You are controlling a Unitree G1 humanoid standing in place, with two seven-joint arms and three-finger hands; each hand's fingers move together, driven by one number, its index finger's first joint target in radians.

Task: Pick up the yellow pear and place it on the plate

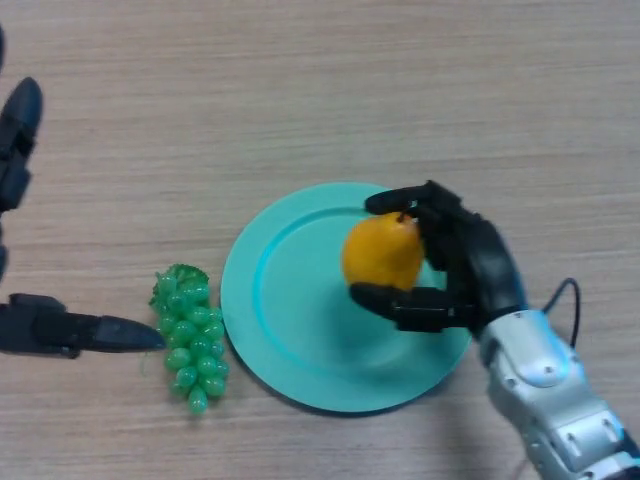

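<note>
- Over the plate (290, 345), right of its centre: the pear (381, 254), yellow, stem end toward the far rim. Whether it rests on the plate or is held just above cannot be told.
- Right hand (468, 262): clamped on the pear, one digit curled over the far side and another under the near side, palm to the right of the fruit.
- Left hand (60, 330): seen at the left edge of the desk (300, 90), fingers extended flat and apart, nothing held; well apart from the plate.
- Grapes (190, 335): a green bunch lying on the desk, just beside the plate's left rim, between the left hand and the plate.
- Stage, as judged: placement nearly complete; release is what remains.
- Risk, as judged: the pear is rounded and may roll toward the rim once freed, more so if let go from above the surface.
- Risk, as judged: a digit dragged under the fruit during withdrawal could tip it or shift the plate toward the grapes.
</note>
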